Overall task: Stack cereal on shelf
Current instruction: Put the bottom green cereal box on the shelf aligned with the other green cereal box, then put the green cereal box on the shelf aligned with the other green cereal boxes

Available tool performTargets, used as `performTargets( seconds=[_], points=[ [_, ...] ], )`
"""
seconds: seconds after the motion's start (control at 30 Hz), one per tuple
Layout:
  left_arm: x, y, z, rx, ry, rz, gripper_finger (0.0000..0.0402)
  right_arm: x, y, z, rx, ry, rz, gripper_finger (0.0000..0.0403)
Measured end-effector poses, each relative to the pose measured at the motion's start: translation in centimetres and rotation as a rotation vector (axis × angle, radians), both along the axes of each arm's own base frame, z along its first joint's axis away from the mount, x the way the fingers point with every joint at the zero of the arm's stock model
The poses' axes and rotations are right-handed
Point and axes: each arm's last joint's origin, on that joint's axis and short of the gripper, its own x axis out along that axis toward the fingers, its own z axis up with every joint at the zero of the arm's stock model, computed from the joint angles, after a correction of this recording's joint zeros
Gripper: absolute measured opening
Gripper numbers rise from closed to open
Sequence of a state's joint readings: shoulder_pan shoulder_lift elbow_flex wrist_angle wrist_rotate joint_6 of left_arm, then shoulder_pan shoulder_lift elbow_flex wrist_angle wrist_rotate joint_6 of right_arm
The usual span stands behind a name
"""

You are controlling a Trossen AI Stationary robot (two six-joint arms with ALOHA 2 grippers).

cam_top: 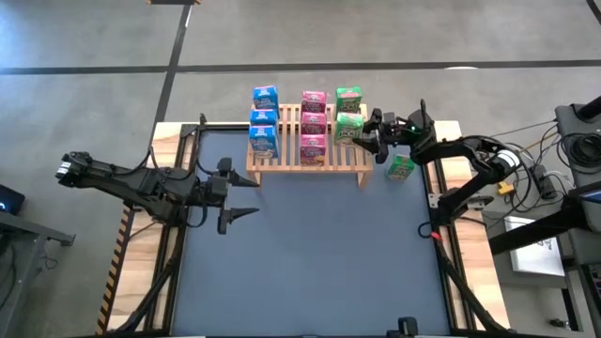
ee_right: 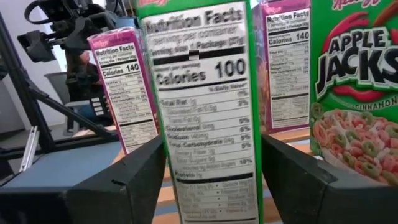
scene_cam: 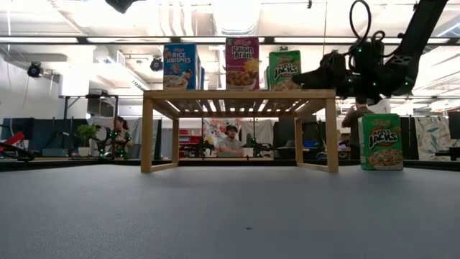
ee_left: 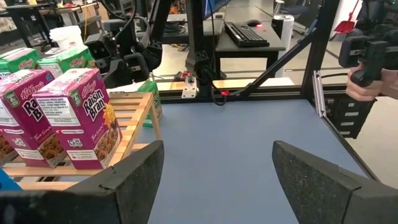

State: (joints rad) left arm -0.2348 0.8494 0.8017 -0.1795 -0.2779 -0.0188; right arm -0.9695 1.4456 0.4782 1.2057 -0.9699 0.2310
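Right pincer (cam_top: 362,134) releases a small green cardboard cereal box (cam_top: 349,127) on the low light-wood slatted shelf (cam_top: 307,161). Shelf count: three blue, three pink, two green (third green box (cam_top: 401,167) on the dark grey counter (cam_top: 310,253)). Left pincer (cam_top: 246,199) open, idle.

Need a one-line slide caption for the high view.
Right claw at a green box on the wooden rack; one green box left on the table, left claw open, idle.
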Motion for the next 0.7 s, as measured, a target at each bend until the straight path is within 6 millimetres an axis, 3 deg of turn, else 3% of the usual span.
performTargets(
  seconds=[0.4,0.7],
  points=[
    [0.0,0.0,-0.1,-0.015,0.005,0.004,0.0284,-2.3,0.4,2.5,-0.004,0.038,-0.042,0.0265],
    [0.0,0.0,-0.2,-0.005,0.02,0.002,0.0284,-4.7,4.0,5.2,-0.012,0.126,-0.066,0.0254]
  ],
)
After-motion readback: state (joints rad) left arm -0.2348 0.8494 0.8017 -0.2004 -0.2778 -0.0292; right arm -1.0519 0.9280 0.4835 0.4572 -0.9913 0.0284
